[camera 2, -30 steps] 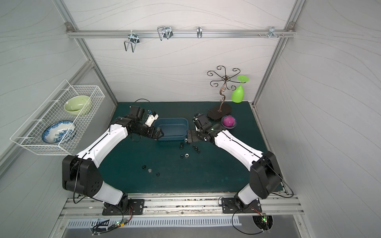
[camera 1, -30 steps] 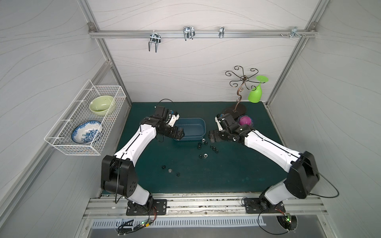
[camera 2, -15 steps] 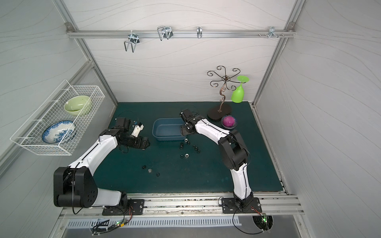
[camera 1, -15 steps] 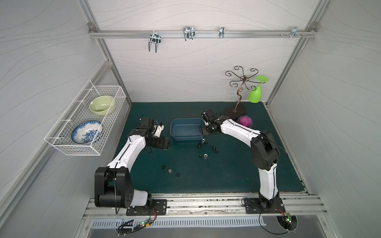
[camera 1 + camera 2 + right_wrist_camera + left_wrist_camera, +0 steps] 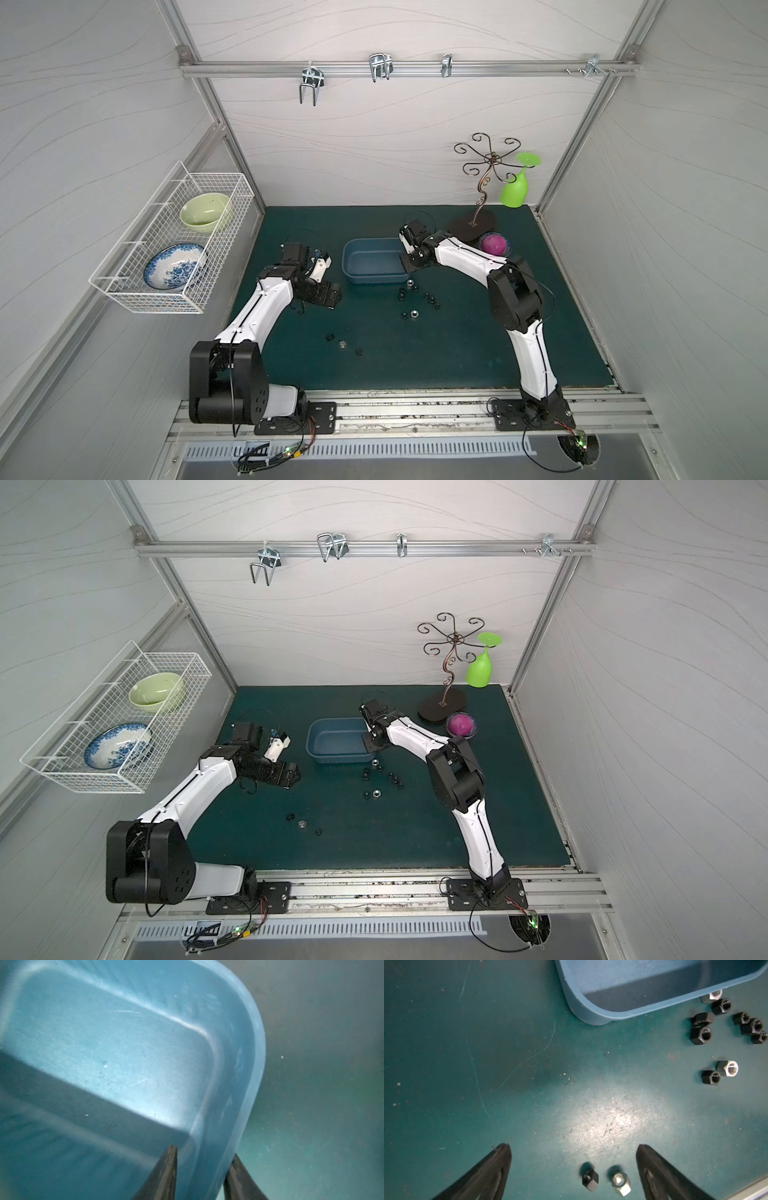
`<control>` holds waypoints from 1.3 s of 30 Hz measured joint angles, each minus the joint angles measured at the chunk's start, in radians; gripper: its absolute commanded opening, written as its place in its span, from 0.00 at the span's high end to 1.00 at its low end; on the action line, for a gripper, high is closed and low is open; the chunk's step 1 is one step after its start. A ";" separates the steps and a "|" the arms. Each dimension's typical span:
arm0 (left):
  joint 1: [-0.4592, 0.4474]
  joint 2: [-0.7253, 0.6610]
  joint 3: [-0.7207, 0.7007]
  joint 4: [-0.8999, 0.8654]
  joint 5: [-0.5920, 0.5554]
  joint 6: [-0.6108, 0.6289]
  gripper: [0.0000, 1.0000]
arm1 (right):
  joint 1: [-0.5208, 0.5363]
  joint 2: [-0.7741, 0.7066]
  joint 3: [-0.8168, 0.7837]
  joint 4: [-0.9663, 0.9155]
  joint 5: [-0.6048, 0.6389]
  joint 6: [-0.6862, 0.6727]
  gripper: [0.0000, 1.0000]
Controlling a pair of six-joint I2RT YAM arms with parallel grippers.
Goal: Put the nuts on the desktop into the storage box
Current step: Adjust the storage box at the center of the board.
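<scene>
Left jaws spread wide, holding nothing; two nuts [image 5: 590,1179] between them, lower frame. Right jaws clamped on box [image 5: 256,1047] wall. All nuts lie on desk [image 5: 467,1064].

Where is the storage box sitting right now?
In both top views the storage box sits on the desktop toward the back wall, nuts scattered just in front; the right gripper straddles its right-end rim.
</scene>
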 measured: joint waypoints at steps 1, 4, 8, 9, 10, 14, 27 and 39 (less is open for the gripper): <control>0.000 0.000 0.000 0.000 0.004 0.001 0.02 | -0.003 0.002 0.000 0.005 -0.010 -0.017 0.63; 0.000 0.000 0.000 -0.001 0.016 0.002 0.02 | -0.008 0.002 0.000 0.018 -0.034 -0.060 0.68; 0.000 0.000 0.000 -0.001 0.024 0.004 0.02 | -0.008 0.005 0.000 0.036 -0.061 -0.107 0.75; 0.000 0.000 0.000 -0.001 0.026 0.004 0.02 | -0.008 0.005 0.000 0.039 -0.065 -0.115 0.75; 0.000 0.000 0.000 -0.002 0.028 0.005 0.02 | -0.008 0.006 0.000 0.042 -0.070 -0.124 0.77; 0.000 0.000 0.000 -0.002 0.037 0.009 0.02 | -0.008 0.008 0.001 0.047 -0.080 -0.162 0.79; 0.000 0.000 0.000 -0.004 0.082 0.019 0.02 | 0.034 0.025 0.035 0.057 -0.060 -0.230 0.71; 0.000 0.000 0.000 -0.038 0.170 0.039 0.02 | 0.050 -0.098 -0.029 0.047 -0.084 -0.253 0.50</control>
